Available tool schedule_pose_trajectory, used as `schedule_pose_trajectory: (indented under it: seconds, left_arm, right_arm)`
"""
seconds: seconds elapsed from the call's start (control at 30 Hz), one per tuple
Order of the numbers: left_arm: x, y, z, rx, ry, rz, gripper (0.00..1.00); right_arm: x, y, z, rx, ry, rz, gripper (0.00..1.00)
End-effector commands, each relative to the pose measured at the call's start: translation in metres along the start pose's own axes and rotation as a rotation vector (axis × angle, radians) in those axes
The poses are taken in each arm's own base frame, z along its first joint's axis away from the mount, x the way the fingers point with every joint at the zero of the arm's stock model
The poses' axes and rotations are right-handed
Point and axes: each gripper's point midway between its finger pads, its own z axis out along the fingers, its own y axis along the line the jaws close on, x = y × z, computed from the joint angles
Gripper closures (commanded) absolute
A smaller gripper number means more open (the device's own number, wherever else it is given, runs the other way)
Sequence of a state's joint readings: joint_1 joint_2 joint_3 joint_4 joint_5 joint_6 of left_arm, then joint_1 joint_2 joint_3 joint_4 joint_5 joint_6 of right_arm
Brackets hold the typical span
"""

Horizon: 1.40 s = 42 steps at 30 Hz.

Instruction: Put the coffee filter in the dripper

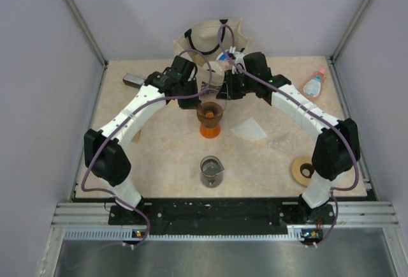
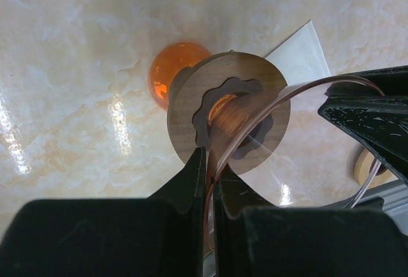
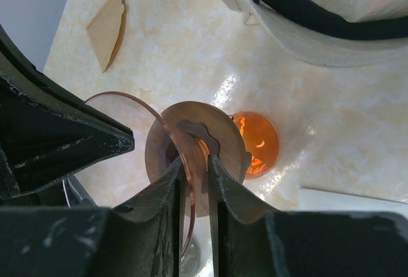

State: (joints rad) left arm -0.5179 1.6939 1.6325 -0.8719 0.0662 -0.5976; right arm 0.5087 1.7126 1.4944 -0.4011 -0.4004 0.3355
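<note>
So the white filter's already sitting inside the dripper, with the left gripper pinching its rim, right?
Not inside: the top view shows the coffee filter lying flat on the table beside the dripper. The left gripper does pinch the rim.

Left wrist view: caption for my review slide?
Left gripper pinches the dripper rim; coffee filter lies flat on the table beyond.

We can read no text, number, brand or sign in any of the three views. The only printed surface we find is the blue label (image 1: 312, 87) on the small bottle (image 1: 313, 83) seen from the top camera (it is too small and blurred there for us to make out a single letter).
</note>
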Motion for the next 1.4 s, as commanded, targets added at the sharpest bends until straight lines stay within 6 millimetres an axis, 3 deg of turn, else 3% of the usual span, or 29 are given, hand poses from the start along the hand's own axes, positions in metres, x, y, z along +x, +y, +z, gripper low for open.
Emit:
schedule_pose_trajectory:
  seconds: [0.0,0.2,0.47,0.7,0.9,1.23,1.37]
  left_arm:
    - [-0.001,0.005,-0.003,-0.015,0.028,-0.04,1.0]
    - [0.009,0.014,0.005,-0.017,0.1,-0.063,1.0]
    - [0.028,0.028,0.017,-0.053,0.146,-0.077,1.0]
    - [0.054,0.061,0.037,-0.176,0.185,-0.107,1.0]
    - [0.068,0.075,0.047,-0.206,0.186,-0.112,1.0]
    - [0.078,0.085,0.049,-0.263,0.233,-0.119,1.0]
    - [0.081,0.088,0.048,-0.278,0.25,-0.121,1.0]
  right_arm:
    - [-0.004,-0.002,0.01,0.024,0.017,0.01,0.85]
    - [0.013,-0.02,0.017,0.107,0.074,0.038,1.0]
    - [0.044,-0.05,0.022,0.225,0.126,0.084,1.0]
    - [0.075,-0.073,0.027,0.299,0.169,0.094,1.0]
    - [0.102,-0.084,0.032,0.303,0.18,0.102,1.0]
    - [0.169,-0.114,0.036,0.398,0.332,0.199,1.0]
    - [0.165,-0.114,0.034,0.413,0.329,0.199,1.0]
